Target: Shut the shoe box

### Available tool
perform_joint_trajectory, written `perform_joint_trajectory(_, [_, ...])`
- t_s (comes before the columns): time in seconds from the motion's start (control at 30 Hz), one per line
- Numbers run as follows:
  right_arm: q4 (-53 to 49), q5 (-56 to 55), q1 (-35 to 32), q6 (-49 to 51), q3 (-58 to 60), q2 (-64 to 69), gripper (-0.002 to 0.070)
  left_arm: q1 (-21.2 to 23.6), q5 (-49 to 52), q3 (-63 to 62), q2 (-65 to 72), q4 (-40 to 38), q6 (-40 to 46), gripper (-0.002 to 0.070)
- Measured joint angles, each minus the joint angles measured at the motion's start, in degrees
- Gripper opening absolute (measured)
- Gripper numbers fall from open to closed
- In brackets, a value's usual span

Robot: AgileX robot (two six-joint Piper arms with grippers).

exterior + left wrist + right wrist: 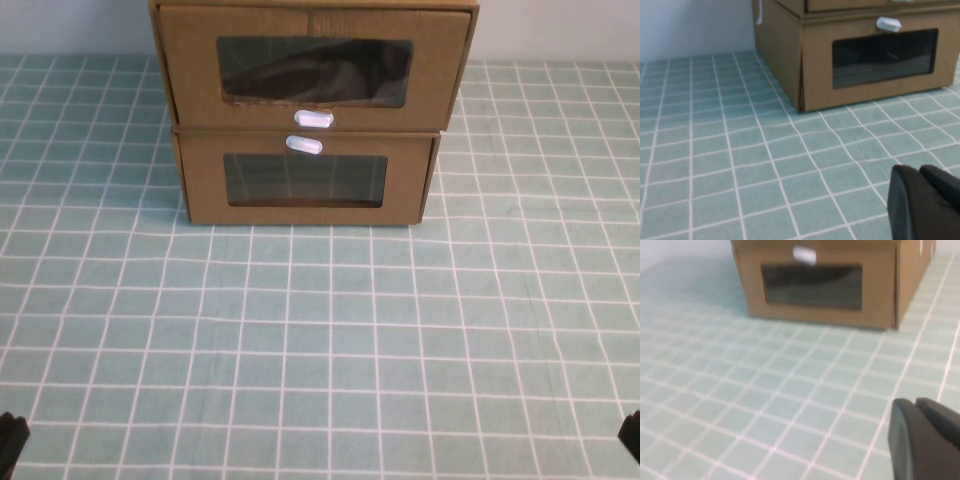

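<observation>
Two brown cardboard drawer boxes stand stacked at the far middle of the table. The upper one is the shoe box (313, 60): a clear window with a dark shape behind it, and a white tab (313, 118) below the window. Its drawer front stands slightly forward of the lower box. Only its bottom edge (865, 5) shows in the left wrist view. My left gripper (10, 440) (918, 171) is shut and empty at the near left corner. My right gripper (630, 435) (915, 402) is shut and empty at the near right corner. Both are far from the boxes.
The lower cardboard box (305, 180) (870, 60) (820, 287) has its white tab (304, 145) above its window. A green checked cloth (320, 340) covers the table between the grippers and the boxes. A pale wall stands behind the boxes.
</observation>
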Motion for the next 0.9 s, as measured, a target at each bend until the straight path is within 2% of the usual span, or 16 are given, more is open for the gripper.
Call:
perform_joint_trajectory(0.2, [0.3, 0.7, 0.0, -1.3, 2.8, 0.0, -0.0011, 0.0, 1.3, 0.1, 0.0, -0.4, 0.0, -0.0005])
perform_joint_trajectory(0.5, [0.3, 8.6, 0.0, -1.6, 3.1, 0.0, -0.0011, 0.0, 1.3, 0.1, 0.0, -0.4, 0.0, -0.0005])
perform_joint_trajectory(0.63, [-0.3, 4.1, -0.7, -1.9, 3.2, -0.7, -0.0011, 0.0, 1.3, 0.1, 0.0, -0.4, 0.0, -0.0005])
perform_joint_trajectory(0.77, [-0.4, -2.0, -8.5, -2.2, 3.3, -3.3, -0.0011, 0.0, 1.4, 0.1, 0.0, -0.4, 0.0, -0.0005])
perform_joint_trajectory(0.9, [-0.6, 0.1, -17.3, -3.3, 3.8, -8.4, -0.0011, 0.0, 1.4, 0.1, 0.0, -0.4, 0.0, -0.0005])
